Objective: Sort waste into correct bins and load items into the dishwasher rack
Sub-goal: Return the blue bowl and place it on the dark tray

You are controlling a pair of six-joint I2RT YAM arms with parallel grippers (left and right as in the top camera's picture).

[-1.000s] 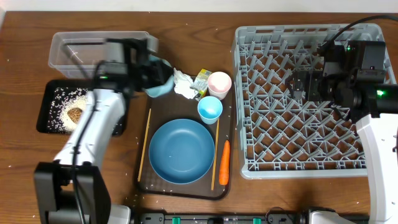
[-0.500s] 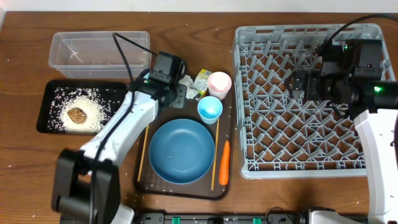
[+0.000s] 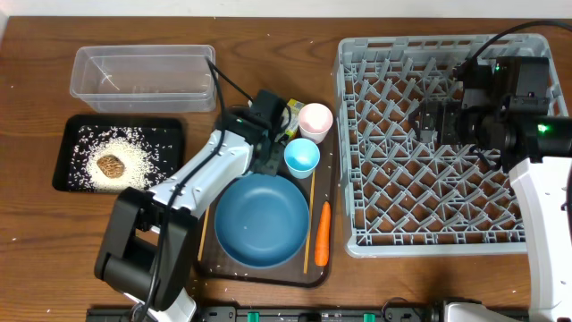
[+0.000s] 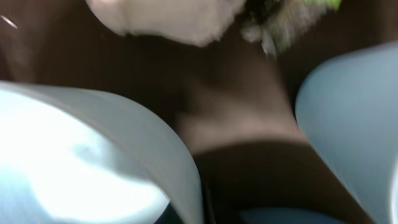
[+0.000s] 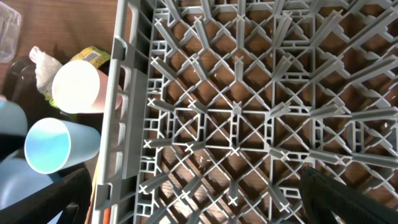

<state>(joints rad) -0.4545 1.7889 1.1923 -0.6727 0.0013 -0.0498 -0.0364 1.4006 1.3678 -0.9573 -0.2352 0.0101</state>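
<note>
Though its base sits at the table's 7 o'clock edge, the left arm stretches as a long white diagonal toward 1 o'clock. It ends with the left gripper point(image 3: 270, 150) over the dark-brown serving tray point(image 3: 268, 274), at 12 o'clock of the glossy round blue plate point(image 3: 262, 222) and just beside the light-blue cup point(image 3: 302, 157). Its jaws stand nearly shut, though overhead the wrist hides them. The left wrist view is a blur of smooth pale curved surfaces point(image 4: 81, 155), with crumpled white tissue point(image 4: 174, 18) at 12 o'clock and the yellow-green wrapper point(image 4: 292, 18) at 1 o'clock.

The right arm bends in from 3 o'clock, with the right gripper point(image 3: 432, 121) above the grey plastic dishwasher rack point(image 3: 429, 201). The right wrist view shows its dark fingers spread wide over the peg lattice, nothing between them. At that view's 9 o'clock, outside the rack wall, are the pale pink cup point(image 5: 78, 87) and the light-blue cup.

The overhead view also shows:
- the tapered orange carrot point(image 3: 323, 233) at the plate's 3 o'clock, beside a thin wooden chopstick point(image 3: 309, 224);
- the clear tub point(image 3: 143, 76) at 11 o'clock;
- the black tray point(image 3: 64, 148) at the tub's 6 o'clock, with white rice grains point(image 3: 134, 156) scattered round a brown lump point(image 3: 109, 165).
</note>
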